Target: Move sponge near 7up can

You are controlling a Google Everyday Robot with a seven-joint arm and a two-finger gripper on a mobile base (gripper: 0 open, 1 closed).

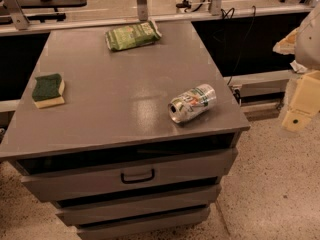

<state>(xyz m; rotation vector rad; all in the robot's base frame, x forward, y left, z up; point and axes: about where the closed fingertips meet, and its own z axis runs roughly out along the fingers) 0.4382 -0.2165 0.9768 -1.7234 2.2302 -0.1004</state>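
Nearest to the view is the front of the grey cabinet [120,114] with its drawers. The top drawer has a dark handle [137,176], which is below the 7up can [192,103] and a little to its left. The can lies on its side on the cabinet top, close to the front right corner, and its round end is turned toward the front left.

My gripper [301,104] is to the right of the can, off the cabinet and above the speckled floor [280,184], well apart from the can. It is fully open, and I see nothing held in it.

The sponge [48,90] lies flat, far to the left of the can and near the left edge of the top, with the green side up. It does not touch anything else.

Farther back, behind the can and to its left, a light-green snack bag [132,35] lies near the far edge. Black cables [235,29] hang behind the can, beyond the cabinet.
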